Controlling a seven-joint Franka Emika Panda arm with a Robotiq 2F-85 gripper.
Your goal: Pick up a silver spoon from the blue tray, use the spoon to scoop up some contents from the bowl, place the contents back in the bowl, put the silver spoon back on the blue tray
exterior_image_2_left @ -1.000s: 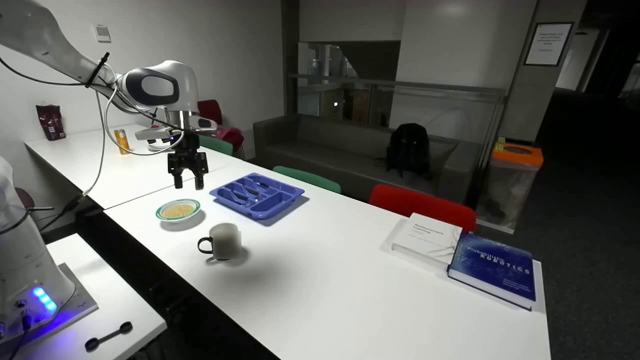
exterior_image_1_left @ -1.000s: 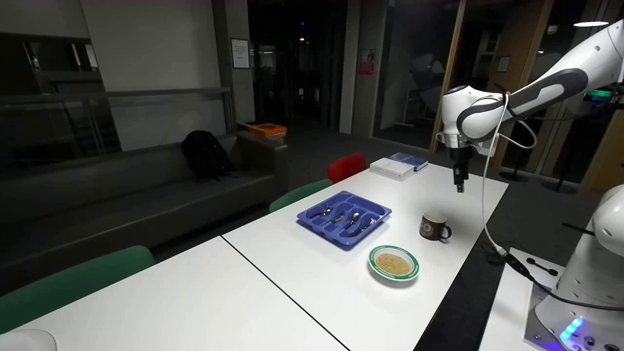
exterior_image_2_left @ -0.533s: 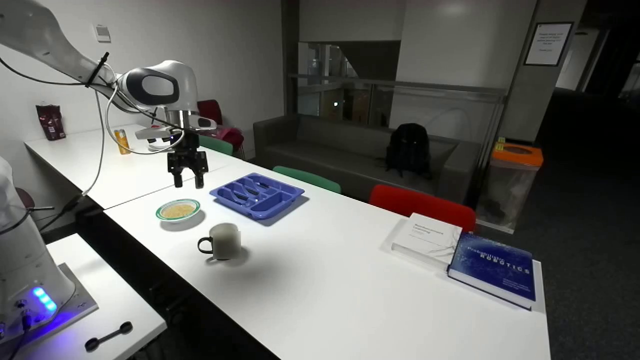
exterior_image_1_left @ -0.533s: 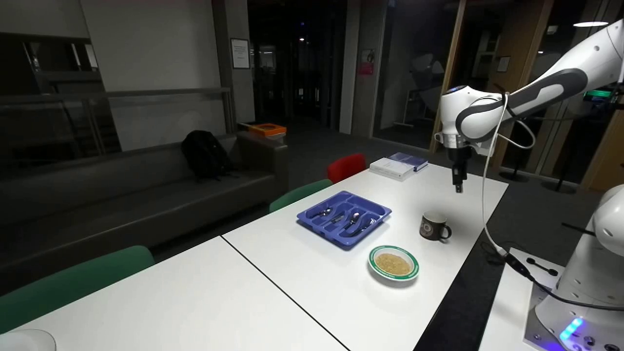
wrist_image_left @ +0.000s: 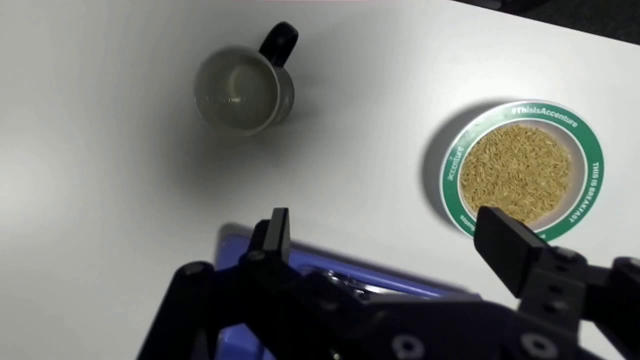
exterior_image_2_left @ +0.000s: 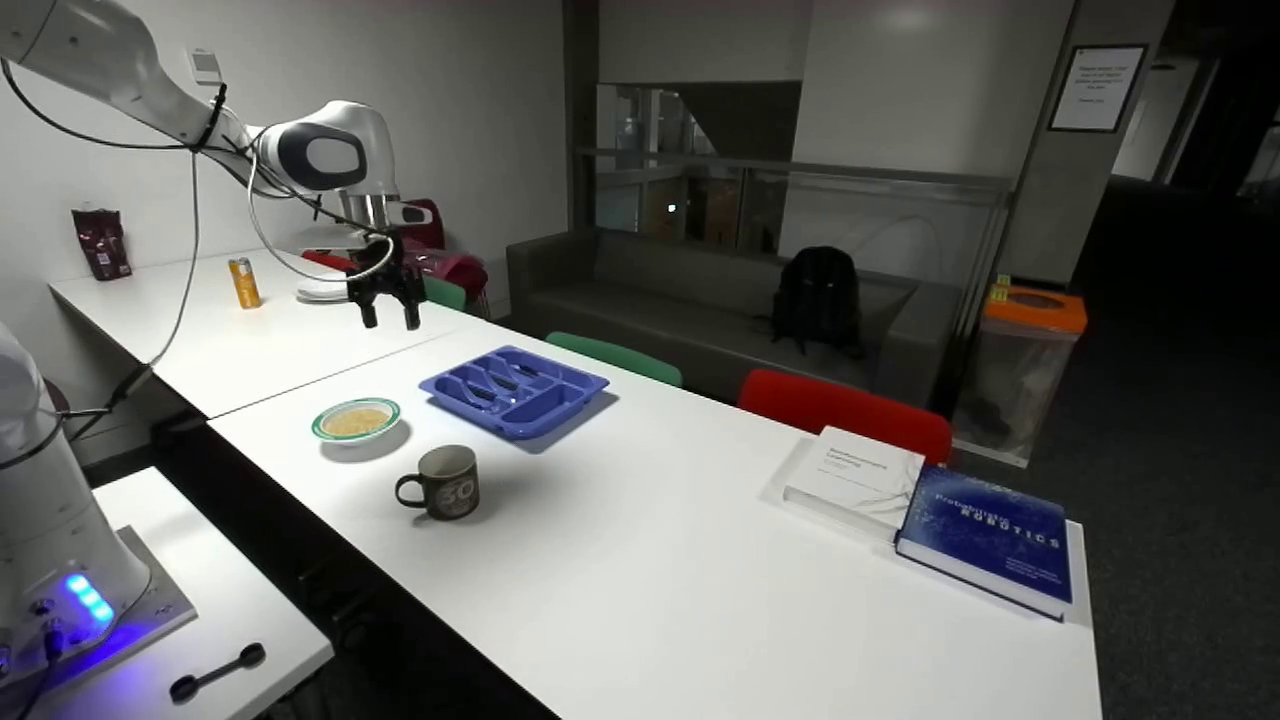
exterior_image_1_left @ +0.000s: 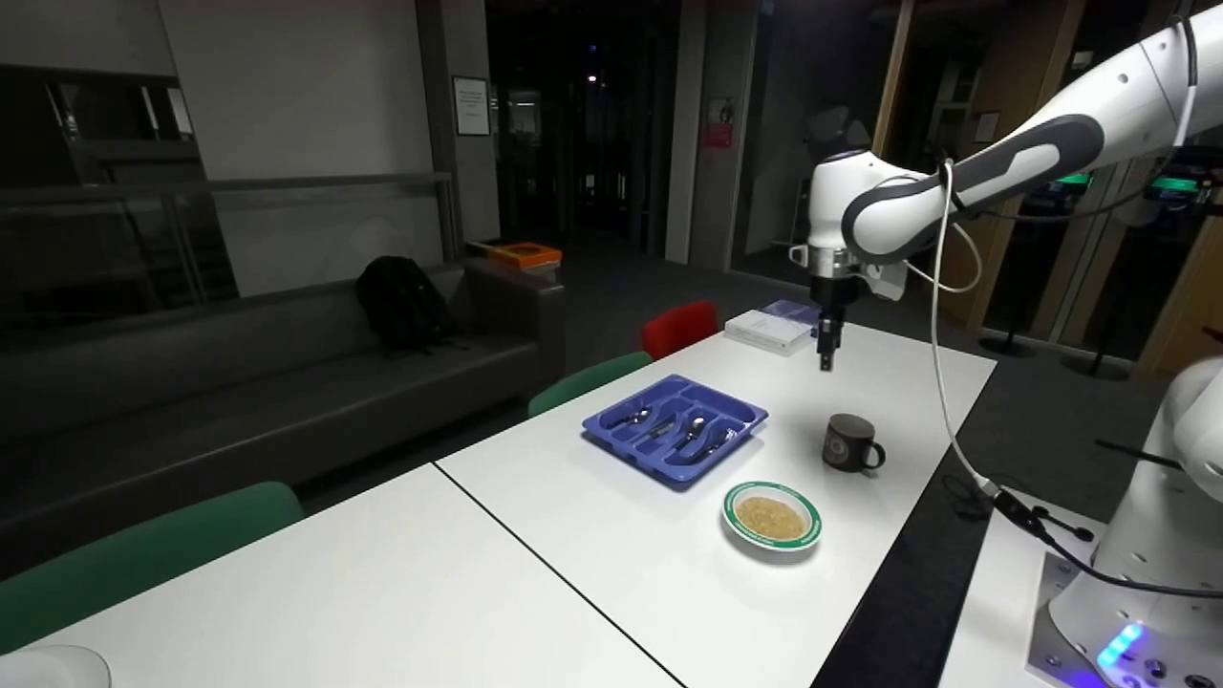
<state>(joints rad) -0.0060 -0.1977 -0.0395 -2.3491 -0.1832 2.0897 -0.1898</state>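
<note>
Spoons (exterior_image_1_left: pixel 697 423) lie in the tray (exterior_image_1_left: pixel 717 404), at ten o'clock from the bowl (exterior_image_1_left: pixel 772 544) in an exterior view; which is meant is unclear. The gripper (exterior_image_2_left: pixel 391 320) stands wide apart, holding nothing. Probably nothing is done: picking, scooping, tipping back and returning remain.

Bench (exterior_image_2_left: pixel 700 560) and bowl (wrist_image_left: pixel 591 145) are seen from different sides in both exterior views, closely downward in the wrist view.
</note>
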